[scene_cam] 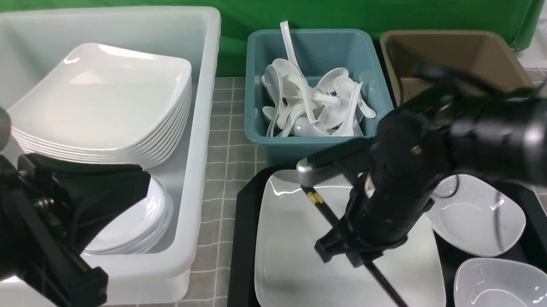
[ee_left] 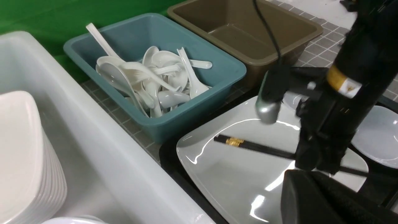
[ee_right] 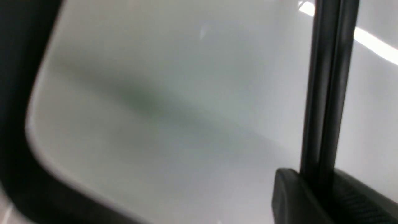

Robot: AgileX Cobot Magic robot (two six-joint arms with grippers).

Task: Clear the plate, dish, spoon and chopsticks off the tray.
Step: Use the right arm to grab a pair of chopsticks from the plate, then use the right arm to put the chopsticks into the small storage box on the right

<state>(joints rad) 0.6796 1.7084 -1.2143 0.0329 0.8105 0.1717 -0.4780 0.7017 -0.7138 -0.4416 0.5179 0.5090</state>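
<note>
You're at the very start of the clearing, by the look of it: the tray (scene_cam: 240, 247) holds the large square plate (scene_cam: 296, 254), with the chopsticks (scene_cam: 322, 204) held slantwise just over it and 2 small rounded-square dishes (scene_cam: 477, 216) sitting beside it on the robot's right. The right gripper (scene_cam: 342, 254) is just above the plate with its fingers pinched on the chopsticks partway along their length (the pair looks to be just lifting off the plate). The left gripper (scene_cam: 76, 291) hangs clenched and empty near the white tub (scene_cam: 196, 175), where plates and dishes are stacked. I can't find a spoon on the tray; the only ones you can see are piled in the teal tub (scene_cam: 317, 149). The brown tub (scene_cam: 463, 53) looks empty. Left for you, as I judge it: chopsticks out, then the plate and the dishes
</note>
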